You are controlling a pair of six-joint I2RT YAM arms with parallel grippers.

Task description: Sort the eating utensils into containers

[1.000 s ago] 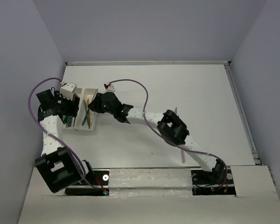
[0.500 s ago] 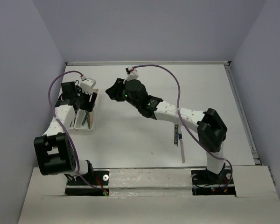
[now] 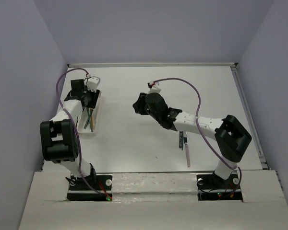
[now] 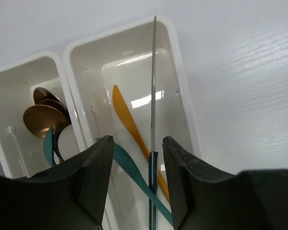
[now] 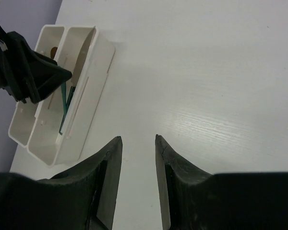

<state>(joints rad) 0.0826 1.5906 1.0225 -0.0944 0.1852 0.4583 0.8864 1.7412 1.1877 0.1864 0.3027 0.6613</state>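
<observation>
The two joined white trays (image 3: pixel 89 132) lie at the table's left. In the left wrist view the right tray (image 4: pixel 175 57) holds a gold knife (image 4: pixel 127 120), a teal knife (image 4: pixel 134 170) and a silver-bladed knife with a teal handle (image 4: pixel 153 115). The left tray (image 4: pixel 9 91) holds gold spoons (image 4: pixel 41 117) and a teal one. My left gripper (image 4: pixel 135 139) hangs open over the right tray, its jaws either side of the silver knife without touching it. My right gripper (image 5: pixel 138 138) is open and empty above bare table, right of the trays (image 5: pixel 86 110).
A dark utensil (image 3: pixel 181 139) and a pale pink one (image 3: pixel 187 155) lie on the table under my right arm, near the front. My left gripper (image 3: pixel 90 96) and my right gripper (image 3: pixel 138 106) are about a hand's length apart. Walls close in the table on three sides.
My right gripper has pulled back to the right, away from the trays. My left gripper has swung from the trays' left side to above their far end.
</observation>
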